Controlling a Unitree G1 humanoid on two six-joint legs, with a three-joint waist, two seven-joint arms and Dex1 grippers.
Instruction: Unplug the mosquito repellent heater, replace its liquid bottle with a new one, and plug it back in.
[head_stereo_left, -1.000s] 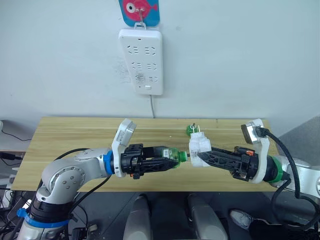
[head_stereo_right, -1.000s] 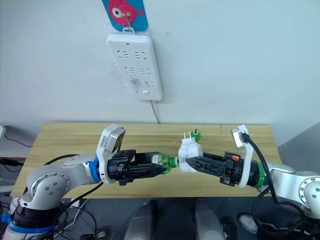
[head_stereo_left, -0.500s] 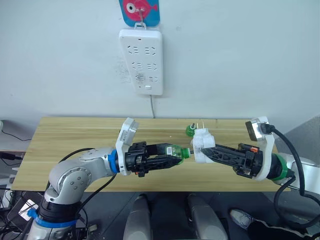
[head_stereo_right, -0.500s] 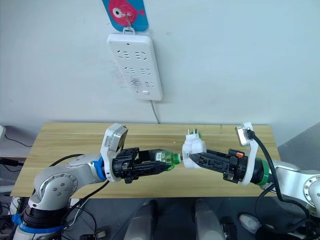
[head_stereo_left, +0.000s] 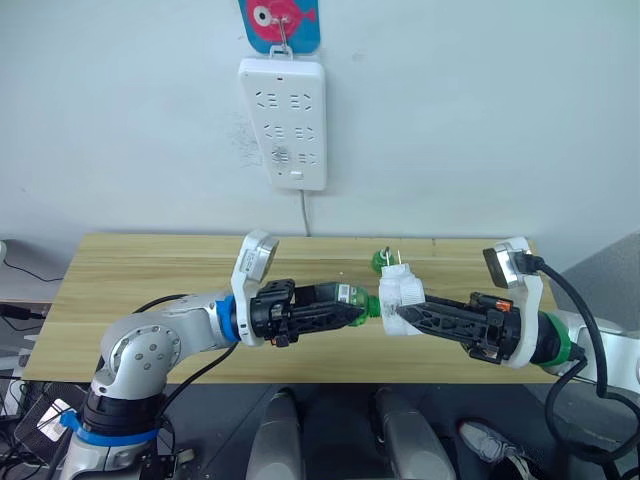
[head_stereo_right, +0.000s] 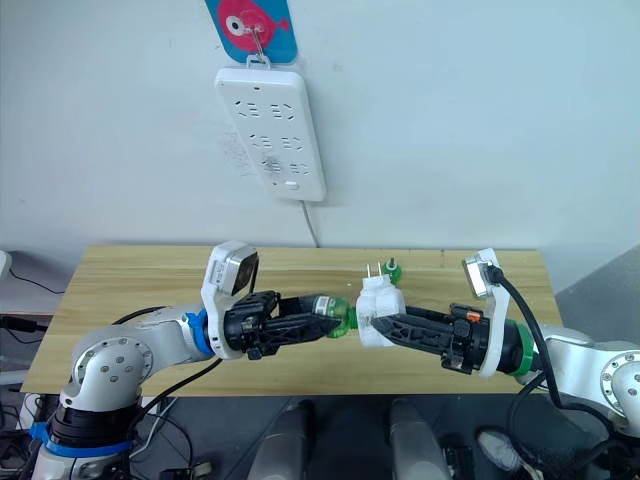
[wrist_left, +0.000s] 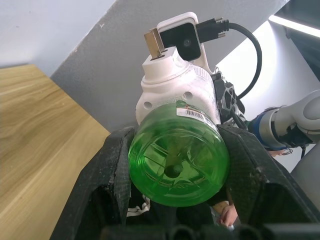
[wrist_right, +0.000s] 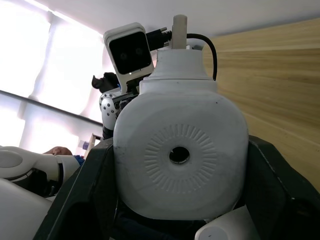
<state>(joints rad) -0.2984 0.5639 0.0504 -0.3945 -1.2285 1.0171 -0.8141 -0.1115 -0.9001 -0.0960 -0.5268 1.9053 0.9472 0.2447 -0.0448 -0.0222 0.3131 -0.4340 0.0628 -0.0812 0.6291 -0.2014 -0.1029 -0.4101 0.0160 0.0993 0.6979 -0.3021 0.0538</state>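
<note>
At the frame's centre, above the wooden bench (head_stereo_left: 150, 270), the mosquito repellent heater (head_stereo_left: 402, 295) is pinched by the right fingers (head_stereo_left: 412, 318). A green liquid bottle (head_stereo_left: 350, 299), clamped by the left fingers (head_stereo_left: 345, 314), is pressed against it.

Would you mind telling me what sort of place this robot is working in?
Probably an indoor test or lab corner: a light wooden table against a plain white wall, with a long white power strip hung on a hook.
</note>
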